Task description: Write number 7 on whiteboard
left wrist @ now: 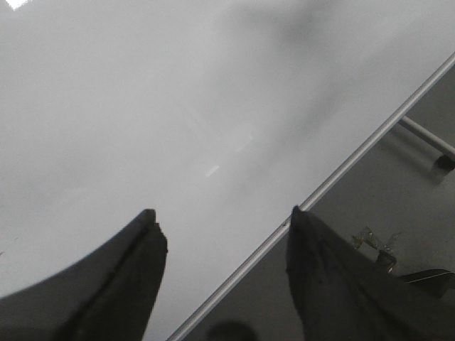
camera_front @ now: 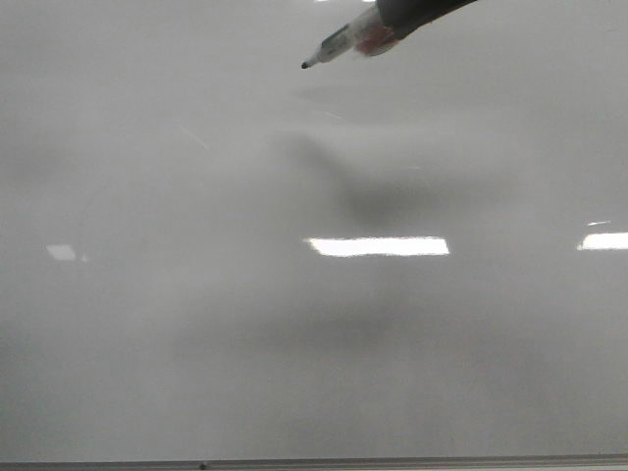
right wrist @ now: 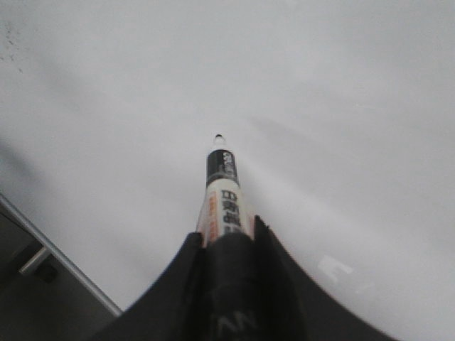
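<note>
Front view: whiteboard (camera_front: pixel 196 343) fills nearly the whole frame, glossy pale grey, thin grey edge strip along the bottom. No number 7 visible on it; surface shows only bright rectangular light reflections and a soft dark shadow. Marker (camera_front: pixel 343 43) enters from the top right, black tip pointing left and down, held by the right gripper (camera_front: pixel 392 18).

Left wrist view: left gripper (left wrist: pixel 224 227) has its jaws wide apart, holding nothing, above the board near its metal edge. Dark floor beyond the edge.

Right wrist view: right gripper jaws closed around the marker barrel, white with a black band. The tip does not touch the board.
</note>
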You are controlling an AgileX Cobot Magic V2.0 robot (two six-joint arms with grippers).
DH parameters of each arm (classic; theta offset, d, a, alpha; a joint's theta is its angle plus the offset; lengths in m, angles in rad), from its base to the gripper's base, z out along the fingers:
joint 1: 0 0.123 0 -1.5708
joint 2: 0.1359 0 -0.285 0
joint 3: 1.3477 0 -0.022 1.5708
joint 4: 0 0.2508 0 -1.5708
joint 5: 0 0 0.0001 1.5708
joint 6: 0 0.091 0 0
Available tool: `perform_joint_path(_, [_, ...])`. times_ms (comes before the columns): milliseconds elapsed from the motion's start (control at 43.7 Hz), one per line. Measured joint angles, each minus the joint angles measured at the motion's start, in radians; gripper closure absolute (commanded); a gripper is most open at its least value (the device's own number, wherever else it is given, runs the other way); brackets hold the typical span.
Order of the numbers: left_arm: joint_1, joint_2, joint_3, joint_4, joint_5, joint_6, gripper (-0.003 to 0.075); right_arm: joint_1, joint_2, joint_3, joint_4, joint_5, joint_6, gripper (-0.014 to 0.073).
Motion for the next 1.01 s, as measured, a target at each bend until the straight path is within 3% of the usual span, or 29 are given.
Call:
perform_joint_path(412, [0.000,0.000,0.000,0.000,0.000,0.000,0.0335,-0.010,0.106,-0.018,0.004,-0.105,0.000,0.0652])
perform_joint_path(686, [0.000,0.000,0.000,0.000,-0.002,0.000,0.0335,-0.119,0.073,-0.022,0.018,0.001,0.000,0.0652])
perform_joint_path(1006, [0.000,0.000,0.000,0.000,-0.002,0.000,0.0335,-0.113,0.098,-0.021,0.006,0.063,-0.022,0.0652])
